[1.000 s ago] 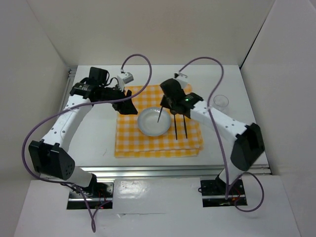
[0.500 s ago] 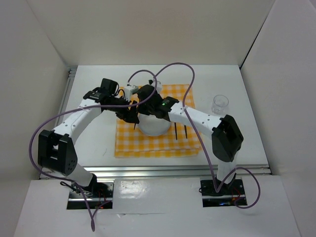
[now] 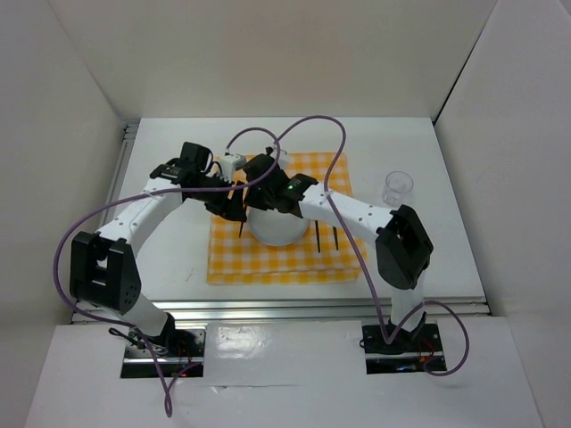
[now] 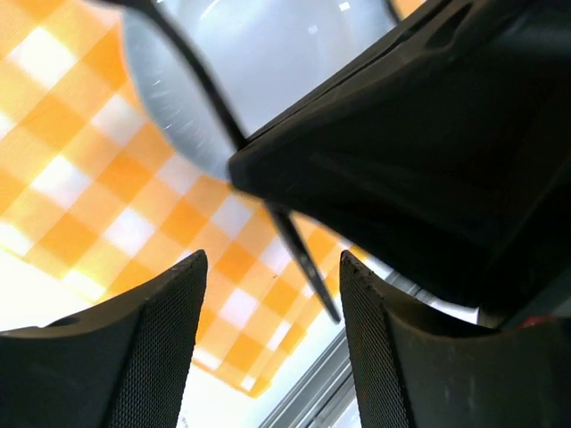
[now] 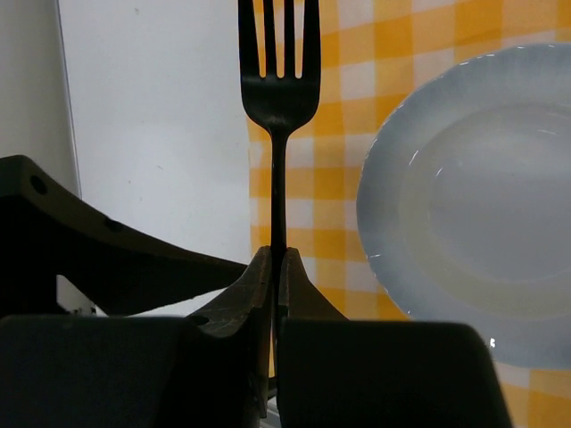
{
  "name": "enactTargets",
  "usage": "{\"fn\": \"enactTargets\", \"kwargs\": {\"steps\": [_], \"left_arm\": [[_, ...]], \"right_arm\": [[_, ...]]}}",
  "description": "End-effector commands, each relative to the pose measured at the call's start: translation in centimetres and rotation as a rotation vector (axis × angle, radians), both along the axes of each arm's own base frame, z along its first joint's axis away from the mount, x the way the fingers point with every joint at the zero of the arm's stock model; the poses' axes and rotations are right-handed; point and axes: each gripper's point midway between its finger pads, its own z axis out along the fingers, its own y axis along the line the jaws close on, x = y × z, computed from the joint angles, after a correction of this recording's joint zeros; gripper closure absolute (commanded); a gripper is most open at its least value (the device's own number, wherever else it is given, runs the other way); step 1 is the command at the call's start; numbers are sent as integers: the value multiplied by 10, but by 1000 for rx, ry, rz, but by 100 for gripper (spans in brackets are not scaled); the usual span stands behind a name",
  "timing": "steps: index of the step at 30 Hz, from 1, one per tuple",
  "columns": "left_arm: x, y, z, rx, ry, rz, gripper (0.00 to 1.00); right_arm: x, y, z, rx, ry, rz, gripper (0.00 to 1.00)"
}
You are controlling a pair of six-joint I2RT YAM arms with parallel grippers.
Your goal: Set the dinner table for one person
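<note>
**Right claw (image 5: 277, 260) clamped tight on a black four-tined fork (image 5: 277, 98)**

Its fingers press together on the fork's thin handle. The tines point away over the left edge of the yellow-and-white checked cloth (image 5: 312, 192), just beside the round white plate (image 5: 464, 214). The left claw (image 4: 268, 343) hovers close by, fingers spread wide around nothing. The cloth lies on the large white dinner table (image 3: 174, 259). Two dark utensils (image 3: 326, 237) lie right of the plate, and a clear glass (image 3: 397, 187) stands farther right.

Glossy plate (image 5: 482, 205), matt fork (image 5: 278, 80), perhaps metal
</note>
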Motion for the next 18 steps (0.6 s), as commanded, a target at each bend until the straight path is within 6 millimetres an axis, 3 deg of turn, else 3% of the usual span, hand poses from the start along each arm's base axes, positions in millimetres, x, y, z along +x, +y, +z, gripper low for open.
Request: {"fn": "enactTargets", "kwargs": {"steps": [1,4,5,13,15,17,18], "left_arm": [[5,23,9,51,-29,47,32],[-2,28,11,43,-19,25,31],[-3,26,9,32,-13,10,31],[-15,5,6,-99,56,-72,32],[-17,3,-3,-102,98,-75,33],[-14,4,-8,-95,106,-63,37],[-14,4,-10,-95,121,-56,45]], "right_arm": [[3,7,4,-24,-14,4,100],[-2,15,-4,-3,7,38,100],[-2,17,5,22,-4,47,100],[-12,18,14,80,5,32,100],[-12,20,20,98,-2,40,100],[-13,22,16,101,13,42,100],[-15,24,14,105,30,44,100]]}}
